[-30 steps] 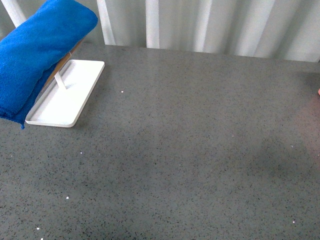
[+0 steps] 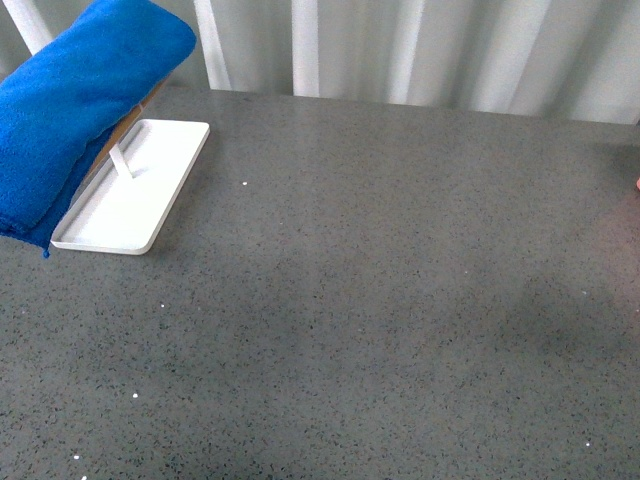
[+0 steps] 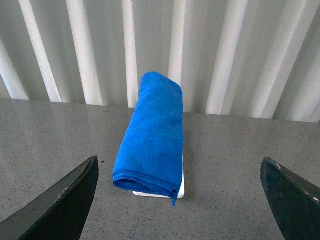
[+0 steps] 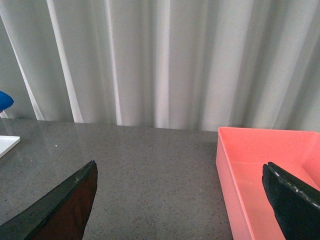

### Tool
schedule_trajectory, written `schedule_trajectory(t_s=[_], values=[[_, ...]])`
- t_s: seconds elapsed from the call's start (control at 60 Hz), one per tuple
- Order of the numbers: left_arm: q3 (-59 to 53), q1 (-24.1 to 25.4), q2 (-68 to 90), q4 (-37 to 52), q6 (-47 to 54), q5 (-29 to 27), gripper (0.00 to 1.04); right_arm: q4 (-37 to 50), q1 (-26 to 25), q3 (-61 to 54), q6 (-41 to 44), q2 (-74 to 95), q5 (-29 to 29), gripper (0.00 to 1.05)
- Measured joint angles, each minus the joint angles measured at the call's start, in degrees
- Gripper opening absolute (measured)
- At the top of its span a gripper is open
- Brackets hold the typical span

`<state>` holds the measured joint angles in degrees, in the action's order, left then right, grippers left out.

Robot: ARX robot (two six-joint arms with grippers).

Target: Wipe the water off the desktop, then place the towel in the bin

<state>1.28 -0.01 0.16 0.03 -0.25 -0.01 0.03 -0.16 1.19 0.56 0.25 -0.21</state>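
The blue towel (image 2: 70, 110) lies folded over a small stand on a white tray (image 2: 150, 170) at the far left of the grey desktop (image 2: 350, 330). In the left wrist view the towel (image 3: 152, 135) hangs ahead of my left gripper (image 3: 178, 165), which is open and well short of it. My right gripper (image 4: 178, 167) is open over bare desktop, with the pink bin (image 4: 270, 165) just beside one finger (image 4: 295, 200). Neither gripper shows in the front view. I cannot make out any water on the speckled surface.
White pleated curtains (image 2: 420, 50) close off the far edge of the desktop. A sliver of pink (image 2: 637, 184) shows at the right edge of the front view. The tray's corner (image 4: 7, 144) and a bit of towel (image 4: 4, 100) show in the right wrist view.
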Motion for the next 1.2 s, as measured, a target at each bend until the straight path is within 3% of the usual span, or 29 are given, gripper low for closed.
schedule_trajectory(t_s=[0.634, 0.751, 0.801, 0.867, 0.951, 1.051, 1.134, 1.201], values=[[0.0, 0.0, 0.0, 0.0, 0.0, 0.0, 0.98, 0.0, 0.0, 0.0, 0.0, 0.0, 0.0, 0.98], [6.0, 5.6, 10.5, -14.1, 1.0, 22.8, 0.98, 0.0, 0.0, 0.0, 0.0, 0.0, -0.2, 0.98], [7.5, 5.8, 15.2, -13.1, 0.1, 25.7, 0.98, 0.0, 0.1, 0.0, 0.0, 0.0, 0.0, 0.98], [9.9, 3.9, 20.7, -8.4, 0.0, 24.2, 0.98, 0.0, 0.1, 0.0, 0.0, 0.0, 0.1, 0.98], [15.0, -0.1, 30.8, 1.5, 2.2, 18.5, 0.98, 0.0, 0.1, 0.0, 0.0, 0.0, 0.1, 0.98], [22.8, -1.0, 46.3, 10.7, 3.7, 17.6, 0.98, 0.0, 0.1, 0.0, 0.0, 0.0, 0.0, 0.98], [31.8, -0.9, 60.2, 9.6, 3.8, 17.3, 0.98, 0.0, 0.1, 0.0, 0.0, 0.0, 0.0, 0.98], [39.8, -1.3, 72.3, 6.2, 6.1, 13.5, 0.98, 0.0, 0.1, 0.0, 0.0, 0.0, 0.1, 0.98]])
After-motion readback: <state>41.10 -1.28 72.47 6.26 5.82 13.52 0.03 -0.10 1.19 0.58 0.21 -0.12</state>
